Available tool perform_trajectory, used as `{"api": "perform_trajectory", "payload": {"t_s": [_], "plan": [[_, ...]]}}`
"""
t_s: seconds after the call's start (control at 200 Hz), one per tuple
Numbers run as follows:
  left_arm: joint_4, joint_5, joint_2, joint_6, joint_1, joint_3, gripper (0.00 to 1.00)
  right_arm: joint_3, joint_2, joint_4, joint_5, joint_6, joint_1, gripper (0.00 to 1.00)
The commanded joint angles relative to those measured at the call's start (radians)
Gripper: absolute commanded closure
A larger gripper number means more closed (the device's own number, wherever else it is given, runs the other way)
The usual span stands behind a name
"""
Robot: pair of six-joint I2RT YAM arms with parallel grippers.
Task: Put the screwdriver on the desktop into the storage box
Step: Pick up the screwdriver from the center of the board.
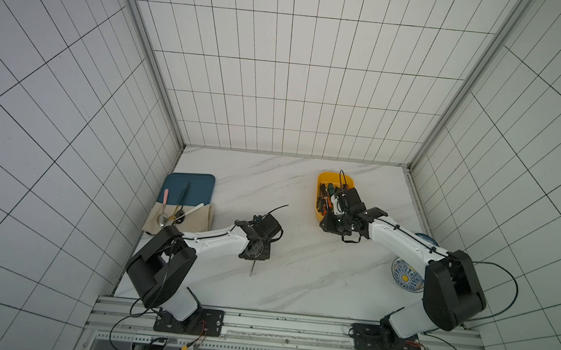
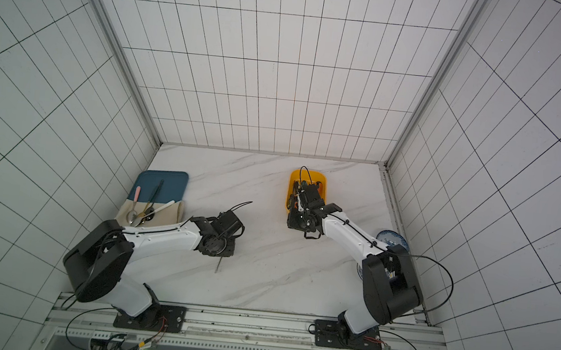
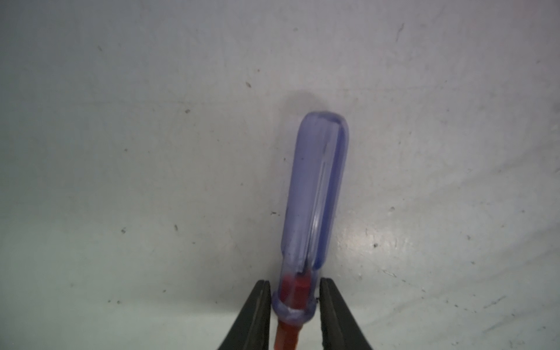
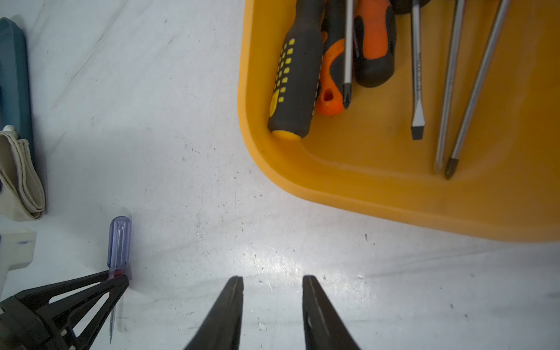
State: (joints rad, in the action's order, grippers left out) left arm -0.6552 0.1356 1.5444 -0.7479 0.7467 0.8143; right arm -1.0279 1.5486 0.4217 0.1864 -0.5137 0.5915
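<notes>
Downward, left claw [image 3: 294, 281] around screwdriver [image 3: 315, 188] (low)

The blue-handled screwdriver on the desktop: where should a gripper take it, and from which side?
Grip the screwdriver at the collar where the clear blue handle meets the red neck, from above, jaws across its length. It appears to lie flat on the desktop, so only its sides are free, and the collar's lip should resist slipping. The left gripper straddles that spot.

Desktop [image 1: 299, 255] — white marble look, grey veins.
On it lay the storage box [image 1: 328, 178] far right, a blue tray [image 1: 197, 183] and beige cloth [image 1: 197, 218] left, a patterned plate [image 1: 406, 275] near right — a screwdriver [image 3: 315, 188] mid-table.
</notes>
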Motion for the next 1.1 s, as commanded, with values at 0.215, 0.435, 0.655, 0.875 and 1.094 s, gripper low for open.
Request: {"api": "perform_trajectory", "payload": {"t_s": [0.215, 0.435, 0.655, 0.875, 1.094], "plan": [[0.015, 0.015, 0.016, 0.004, 0.011, -0.009, 0.93, 0.039, -0.010, -0.008, 0.005, -0.014, 0.011, 0.64], [0.017, -0.003, -0.015, 0.034, 0.011, 0.021, 1.00, 0.043, -0.032, -0.008, 0.016, -0.019, 0.011, 0.63], [0.022, -0.036, -0.102, 0.065, 0.007, 0.065, 1.00, 0.058, -0.085, -0.037, 0.088, -0.027, 0.009, 0.57], [0.105, -0.146, -0.202, 0.049, -0.033, 0.070, 1.00, 0.087, -0.122, -0.151, 0.232, -0.071, 0.005, 0.54], [0.231, -0.249, -0.276, 0.011, -0.053, 0.052, 1.00, 0.133, -0.128, -0.378, 0.430, -0.162, 0.020, 0.52]]}}
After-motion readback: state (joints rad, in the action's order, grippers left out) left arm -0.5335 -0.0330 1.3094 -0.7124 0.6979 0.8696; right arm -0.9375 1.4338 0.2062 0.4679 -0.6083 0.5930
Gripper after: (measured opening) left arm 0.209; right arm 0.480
